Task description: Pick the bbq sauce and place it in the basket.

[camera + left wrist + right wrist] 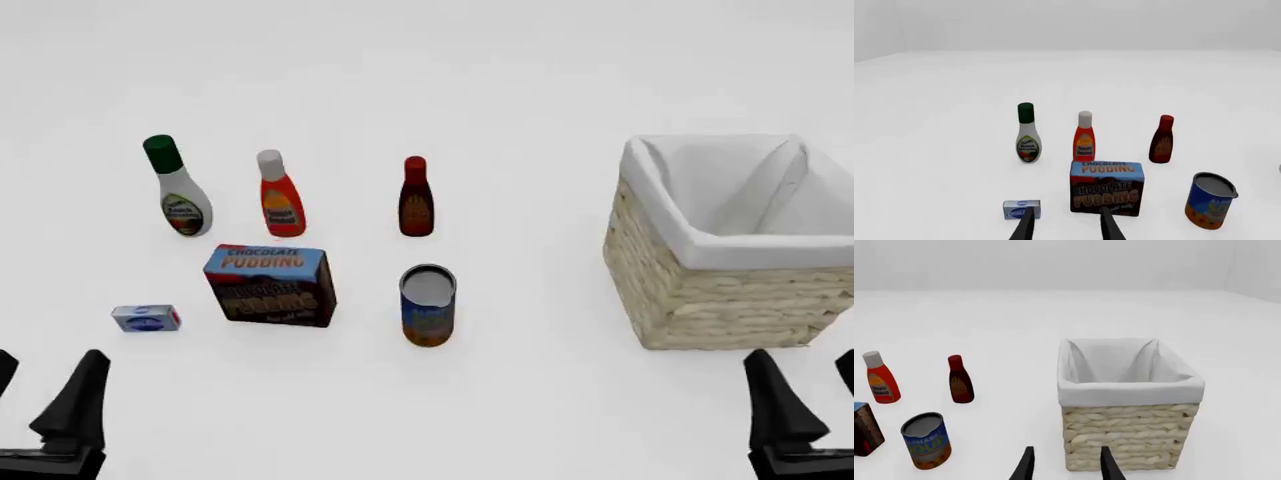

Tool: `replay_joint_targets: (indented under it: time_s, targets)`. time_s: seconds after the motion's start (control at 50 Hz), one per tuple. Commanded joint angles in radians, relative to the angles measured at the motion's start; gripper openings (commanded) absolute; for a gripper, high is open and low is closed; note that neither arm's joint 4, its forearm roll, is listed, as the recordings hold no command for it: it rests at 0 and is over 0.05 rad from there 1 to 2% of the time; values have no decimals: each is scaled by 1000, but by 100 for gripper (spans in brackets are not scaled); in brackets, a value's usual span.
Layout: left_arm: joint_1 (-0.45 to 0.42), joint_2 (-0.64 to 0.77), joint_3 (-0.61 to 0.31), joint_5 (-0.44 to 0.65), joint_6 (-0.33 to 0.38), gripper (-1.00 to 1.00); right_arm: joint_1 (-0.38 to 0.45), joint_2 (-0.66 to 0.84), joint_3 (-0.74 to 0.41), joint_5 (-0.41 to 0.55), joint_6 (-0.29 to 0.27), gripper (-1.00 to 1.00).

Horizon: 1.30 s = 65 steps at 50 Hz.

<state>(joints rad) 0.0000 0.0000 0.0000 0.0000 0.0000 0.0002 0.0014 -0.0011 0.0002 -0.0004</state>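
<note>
Both grippers sit low at the near edge of the table, each with its fingers spread apart and nothing between them. Left gripper (47, 400) is at the near left corner, right gripper (801, 400) at the near right, just in front of the basket (721, 290).

From where I stand, the bbq sauce (415, 198) is upright on the white table (534, 80), in the far row of three bottles, at its right end. To its left is the orange-red bottle with a white cap (280, 195), and further left the white bottle with a green cap (176, 190). All three stand apart from one another.

Nearer the arms, a soup can (427, 305) stands upright just in front of the bbq sauce. A chocolate pudding box (270, 284) stands left of the can, in front of the orange-red bottle. A small blue-and-white box (146, 318) lies left of the pudding box, closest to the left gripper.

The basket is well to the right of the bbq sauce, with bare table between them. Its white cloth lining (734, 200) folds over the rim, and its inside looks empty.
</note>
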Motion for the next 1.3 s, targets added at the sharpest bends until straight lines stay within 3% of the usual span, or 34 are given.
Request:
replay_joint_targets:
  time_s: [0.02, 0.36, 0.54, 0.74, 0.88, 0.9, 1.06, 1.3]
  targets:
    - [0, 0, 0, 0, 0, 100, 1, 7, -3, -2, 0, 100]
    - [0, 0, 0, 0, 0, 100, 14, 29, -8, -11, -10, 100]
    - [0, 0, 0, 0, 0, 100, 36, 68, -89, 17, -18, 100]
    - [0, 0, 0, 0, 0, 100, 105, 202, -305, 82, -48, 100]
    - [0, 0, 0, 0, 0, 100, 117, 262, -387, 105, -66, 100]
    - [0, 0, 0, 0, 0, 100, 119, 437, -562, 145, -100, 100]
    - [0, 0, 0, 0, 0, 100, 153, 542, -664, 166, -142, 100]
    - [0, 0, 0, 0, 0, 100, 197, 680, -794, 202, -144, 100]
